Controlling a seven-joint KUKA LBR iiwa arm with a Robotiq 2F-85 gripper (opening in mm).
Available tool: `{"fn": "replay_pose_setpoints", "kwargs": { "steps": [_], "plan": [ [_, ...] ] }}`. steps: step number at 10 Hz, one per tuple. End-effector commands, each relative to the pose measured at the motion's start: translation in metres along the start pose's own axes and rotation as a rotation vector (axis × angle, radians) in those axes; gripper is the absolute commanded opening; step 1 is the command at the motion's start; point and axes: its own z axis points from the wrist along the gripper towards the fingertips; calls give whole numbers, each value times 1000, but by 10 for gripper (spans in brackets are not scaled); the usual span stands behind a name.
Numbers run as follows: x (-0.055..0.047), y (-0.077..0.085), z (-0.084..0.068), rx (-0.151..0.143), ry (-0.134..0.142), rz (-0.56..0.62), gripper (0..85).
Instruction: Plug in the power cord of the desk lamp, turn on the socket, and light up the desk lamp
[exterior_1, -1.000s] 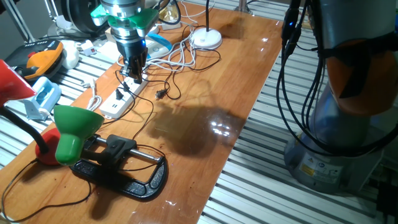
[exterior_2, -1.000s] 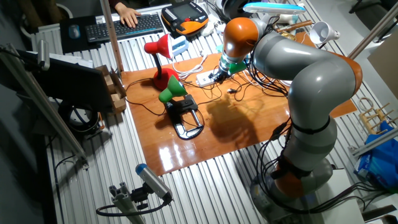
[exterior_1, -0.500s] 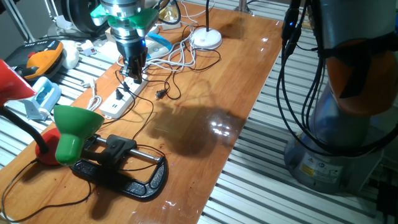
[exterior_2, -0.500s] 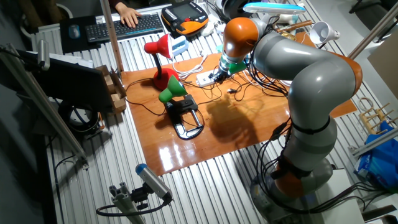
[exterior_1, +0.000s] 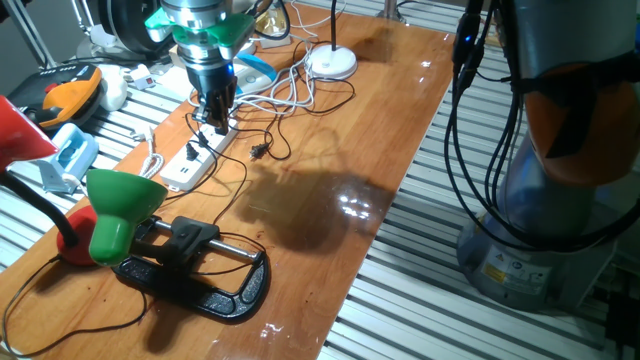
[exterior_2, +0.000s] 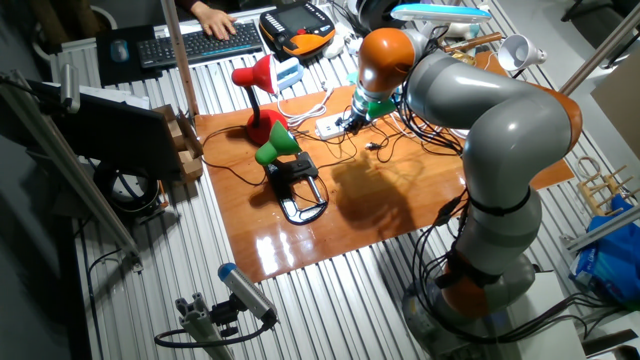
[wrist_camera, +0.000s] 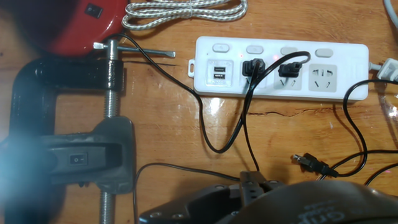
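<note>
The arm reaches across the table with its wrist pointing straight down, the gripper held vertical at the far side, finger separation not discernible.

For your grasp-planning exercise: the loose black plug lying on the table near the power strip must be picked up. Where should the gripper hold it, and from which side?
Grip the loose black plug by its short moulded body, from above, fingers closing across its width. It lies flat on the table near the power strip, prongs sideways, so keep off the prongs and cord.

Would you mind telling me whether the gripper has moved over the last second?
No. The gripper sits at the same spot over the socket in both fixed views.
</note>
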Motion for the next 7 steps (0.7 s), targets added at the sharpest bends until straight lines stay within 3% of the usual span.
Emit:
{"fn": "replay_pose_setpoints", "kwargs": {
  "steps": [1,7],
  "plan": [
    [0,0,0,2,-1,0,0],
    [-1,2,0,5,-1,1,0]
  ]
}}
